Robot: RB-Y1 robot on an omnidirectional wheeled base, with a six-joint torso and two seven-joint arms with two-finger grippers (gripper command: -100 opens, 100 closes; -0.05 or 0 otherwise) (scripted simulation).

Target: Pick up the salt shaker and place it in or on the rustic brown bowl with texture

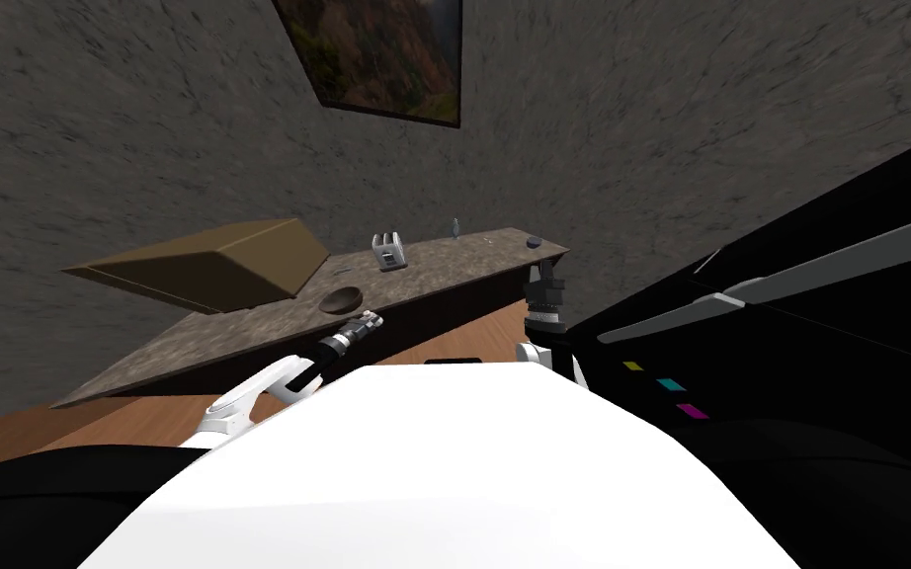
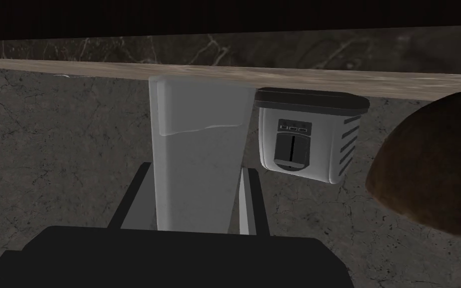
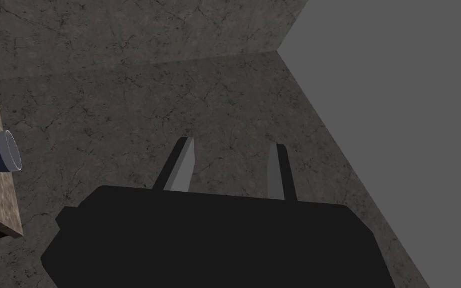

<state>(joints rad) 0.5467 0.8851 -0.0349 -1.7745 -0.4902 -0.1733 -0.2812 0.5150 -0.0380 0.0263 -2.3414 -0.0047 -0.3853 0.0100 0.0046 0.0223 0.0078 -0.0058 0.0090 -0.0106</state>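
Observation:
The salt shaker [image 2: 202,120], a tall pale grey translucent block, stands between the fingers of my left gripper [image 2: 194,167], which is shut on it. In the head view that left gripper [image 1: 370,321] hovers at the counter's front edge, just right of the brown bowl [image 1: 341,299]. The wrist view has the bowl [image 2: 434,165] close beside the shaker, apart from it. My right gripper [image 1: 545,284] is raised by the counter's right end, and its wrist view shows this gripper [image 3: 232,145] open and holding nothing.
On the stone-topped counter [image 1: 246,326] stand a white toaster [image 1: 389,251], a big brown box [image 1: 216,262], a slim small object [image 1: 455,227] near the wall and a small dark cup [image 1: 534,241] at the right end. A dark cabinet [image 1: 819,326] stands on the right.

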